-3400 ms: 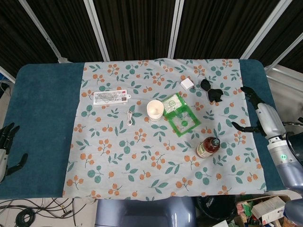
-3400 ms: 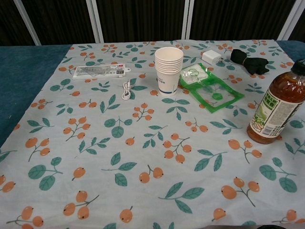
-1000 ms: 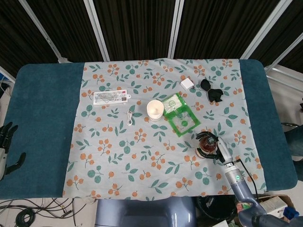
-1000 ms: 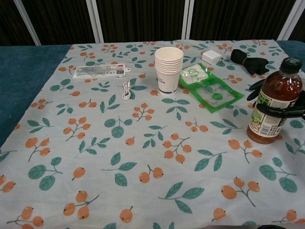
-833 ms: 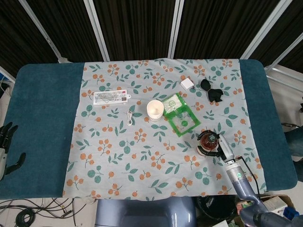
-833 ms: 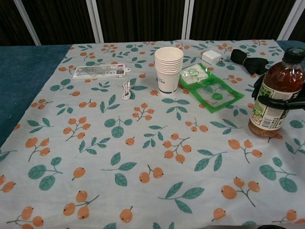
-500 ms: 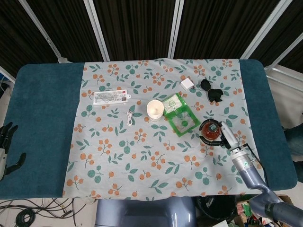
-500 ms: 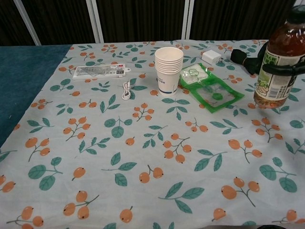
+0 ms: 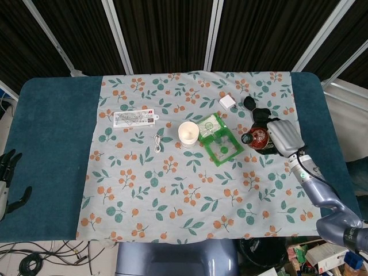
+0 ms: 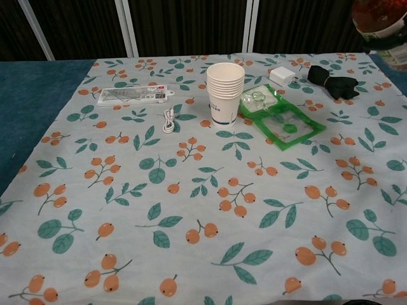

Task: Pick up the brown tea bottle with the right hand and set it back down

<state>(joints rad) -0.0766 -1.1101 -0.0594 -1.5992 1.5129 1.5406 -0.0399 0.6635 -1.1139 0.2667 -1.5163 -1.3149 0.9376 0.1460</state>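
**Bottle's up in the air, right hand wrapped around it**

Since the job is a lift and a put-back, it makes sense that the right hand [image 9: 280, 138] has the brown tea bottle [image 9: 258, 138] raised well off the flowered cloth [image 9: 172, 190]. In the head view the bottle sits right of centre, cap facing the camera, with the hand's pale back covering its right side, so the fingers look closed around the body. In the chest view only the bottle's bottom [image 10: 376, 15] pokes in at the top right corner, clearly above the table, and the hand itself can't be made out there.

The grip seems to be on the side of the bottle, which looks tilted, with its cap leaning to the left.

The left hand [image 9: 7, 179] hangs at the far left edge of the head view, above the blue table [image 9: 52, 132], fingers apart and holding nothing. Probably just parked out of the way.

The stack of paper cups [image 10: 225, 93], the green packet [image 10: 280, 121] and the black bundle [image 10: 333, 81] lie near the bottle's spot, so the lowering probably wants a bare patch of cloth.
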